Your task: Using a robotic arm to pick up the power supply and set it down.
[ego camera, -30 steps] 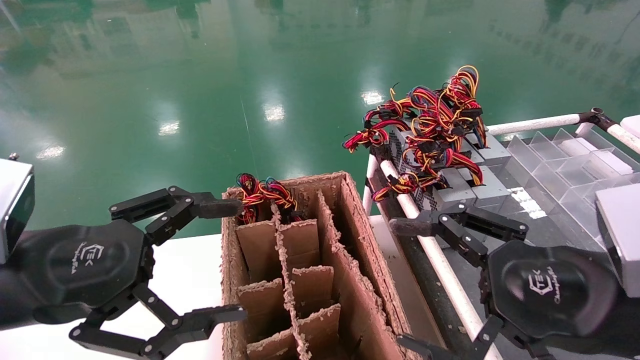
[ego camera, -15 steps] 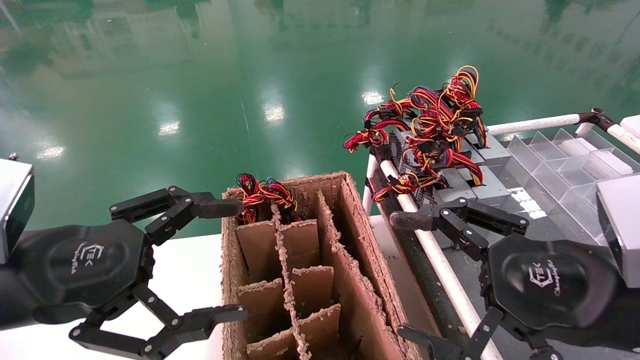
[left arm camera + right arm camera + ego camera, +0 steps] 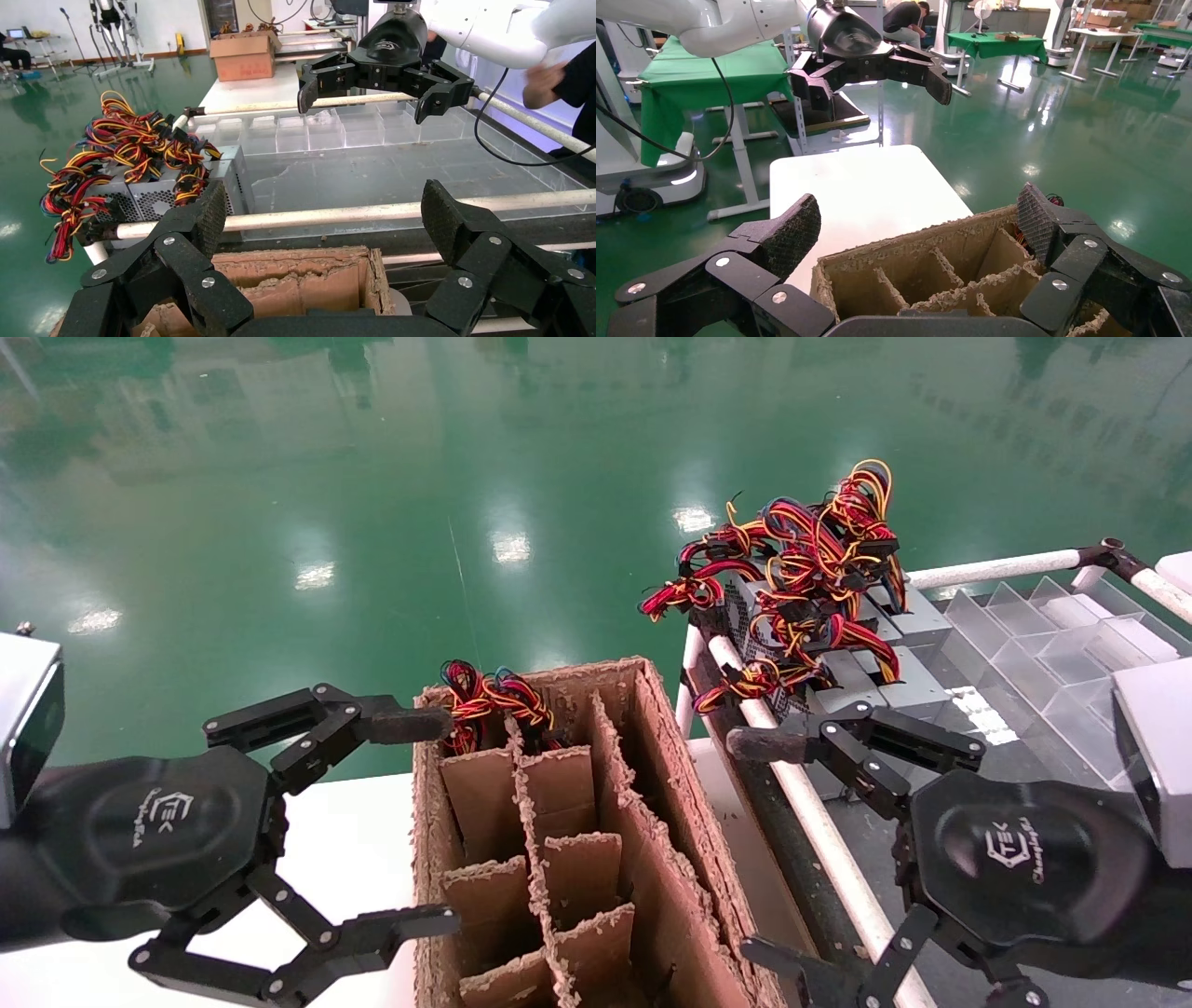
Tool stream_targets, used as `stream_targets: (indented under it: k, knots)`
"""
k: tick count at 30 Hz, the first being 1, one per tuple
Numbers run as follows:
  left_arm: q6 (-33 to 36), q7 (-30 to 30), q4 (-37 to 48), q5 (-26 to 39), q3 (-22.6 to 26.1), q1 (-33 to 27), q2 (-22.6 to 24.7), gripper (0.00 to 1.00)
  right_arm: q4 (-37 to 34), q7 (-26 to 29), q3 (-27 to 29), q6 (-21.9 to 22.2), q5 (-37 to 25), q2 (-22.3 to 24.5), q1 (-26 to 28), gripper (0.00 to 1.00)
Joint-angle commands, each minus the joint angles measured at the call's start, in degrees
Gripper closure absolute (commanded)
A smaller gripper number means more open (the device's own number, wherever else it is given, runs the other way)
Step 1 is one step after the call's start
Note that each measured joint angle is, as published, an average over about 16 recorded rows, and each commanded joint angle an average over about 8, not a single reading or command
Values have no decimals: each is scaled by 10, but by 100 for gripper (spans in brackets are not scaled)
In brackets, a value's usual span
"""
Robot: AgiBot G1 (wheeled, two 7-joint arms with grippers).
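In the head view the left end effector (image 3: 424, 822) sits at the lower left of the frame, its fingers (image 3: 400, 724) spread wide apart and holding nothing, just beside the left wall of a brown cardboard box (image 3: 652, 747) with cardboard dividers (image 3: 568, 868). The box stands on a white counter (image 3: 345, 840). In its far left compartment, near the frame's centre, a bundle of red, yellow and black wires (image 3: 489, 700) pokes up; what they belong to is hidden.

The right end effector (image 3: 768, 854) occupies the lower right, also spread apart and empty, hanging over a white rail (image 3: 819, 831) of the rack beside the box.

The power supply (image 3: 866, 686) units, grey metal boxes, lie grouped in the right half of the frame above that end effector, under a tangle of coloured wiring (image 3: 801, 570). Clear plastic bins (image 3: 1052, 635) sit further right. A glossy green floor (image 3: 372, 477) fills the upper frame.
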Motion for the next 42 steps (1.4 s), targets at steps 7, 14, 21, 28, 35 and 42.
stream_targets:
  k: [7, 14, 21, 28, 35, 42]
  knots:
    - [0, 0, 0, 0, 0, 0, 0, 0, -1, 0, -1, 0, 0, 0, 0, 0]
    - [0, 0, 0, 0, 0, 0, 0, 0, -1, 0, -1, 1, 1, 0, 1, 0]
    - [0, 0, 0, 0, 0, 0, 0, 0, -1, -1, -1, 1, 1, 0, 1, 0]
    - [0, 0, 0, 0, 0, 0, 0, 0, -2, -1, -1, 1, 1, 0, 1, 0]
    - [0, 0, 0, 0, 0, 0, 0, 0, -2, -1, -1, 1, 1, 0, 1, 0]
    - [0, 0, 0, 0, 0, 0, 0, 0, -2, -1, -1, 1, 1, 0, 1, 0]
